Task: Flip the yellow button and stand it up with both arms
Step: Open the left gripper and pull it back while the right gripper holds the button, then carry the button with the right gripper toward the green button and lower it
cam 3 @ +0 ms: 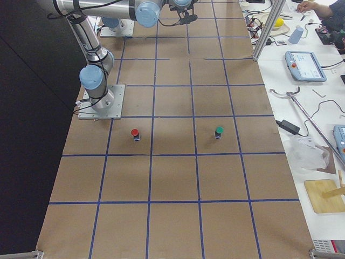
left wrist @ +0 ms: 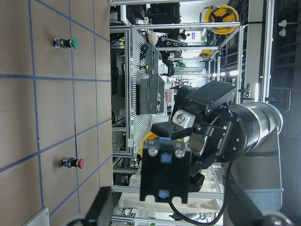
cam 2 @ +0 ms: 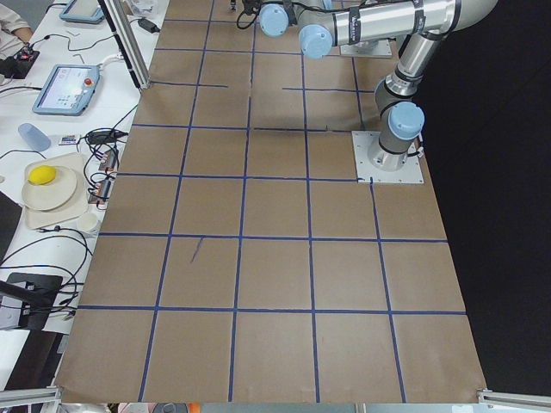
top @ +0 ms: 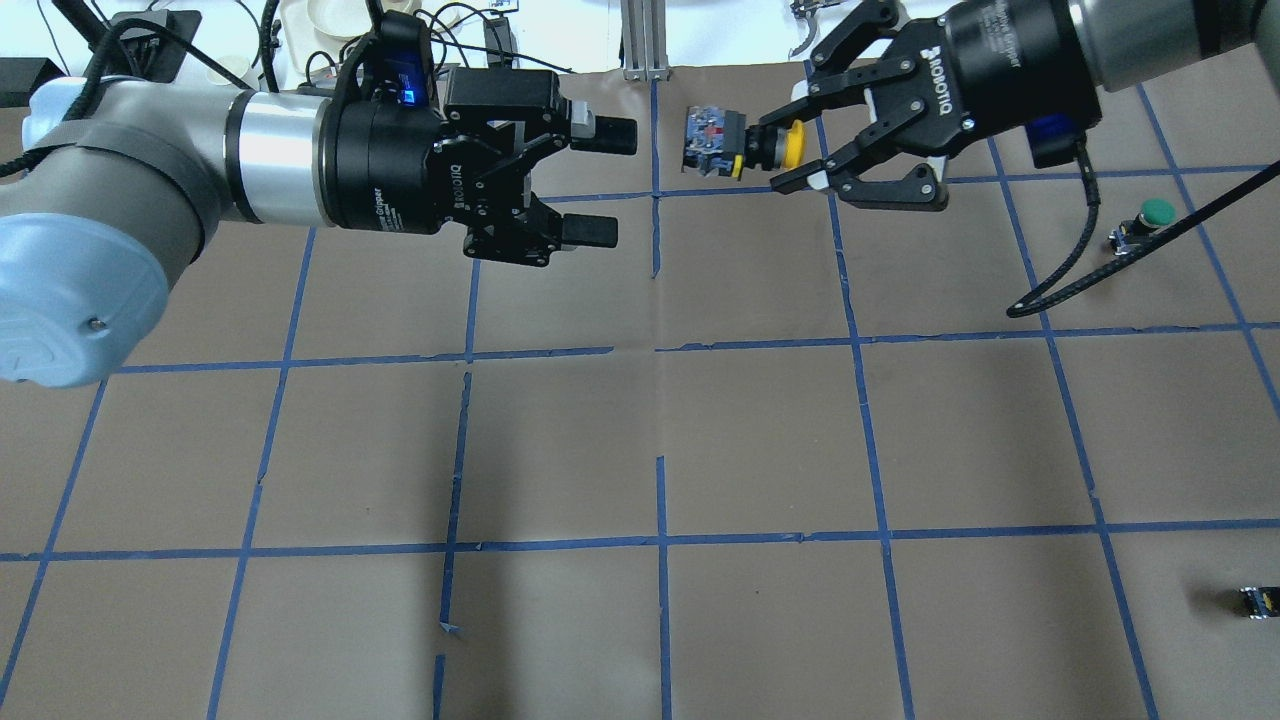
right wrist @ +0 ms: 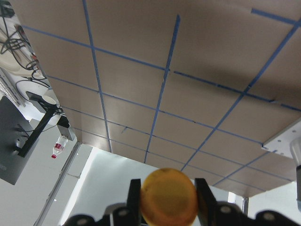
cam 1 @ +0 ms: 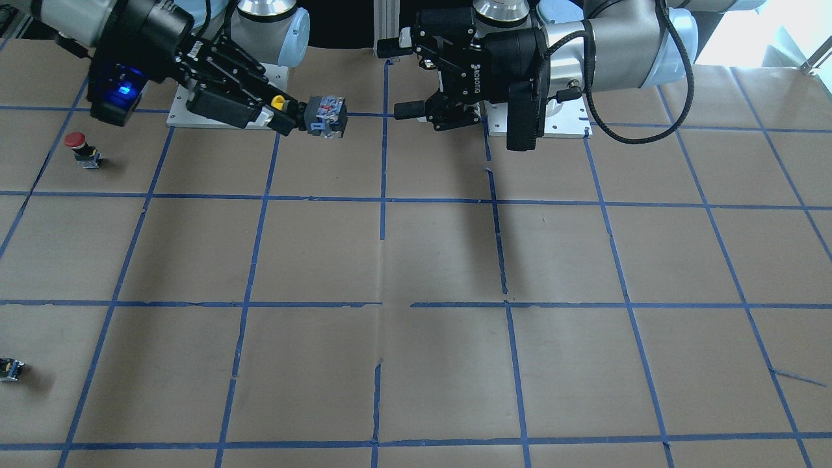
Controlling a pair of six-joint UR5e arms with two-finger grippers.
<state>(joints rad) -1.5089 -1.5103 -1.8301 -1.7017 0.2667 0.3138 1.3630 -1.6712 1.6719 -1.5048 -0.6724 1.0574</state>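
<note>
My right gripper (top: 775, 152) is shut on the yellow button (top: 740, 145) and holds it in the air over the far middle of the table. It grips at the yellow cap, and the black-and-grey body points at my left gripper (top: 605, 182). The left gripper is open and empty, a short gap from the body. In the front-facing view the button (cam 1: 322, 115) sits between the right gripper (cam 1: 292, 116) and the open left gripper (cam 1: 398, 78). The left wrist view shows the button's body (left wrist: 165, 172) straight ahead. The right wrist view shows the cap (right wrist: 169, 200) between the fingers.
A red-capped button (cam 1: 78, 146) and a green-capped button (top: 1150, 215) stand on the table on my right side. Brown paper with a blue tape grid (top: 660, 440) covers the table.
</note>
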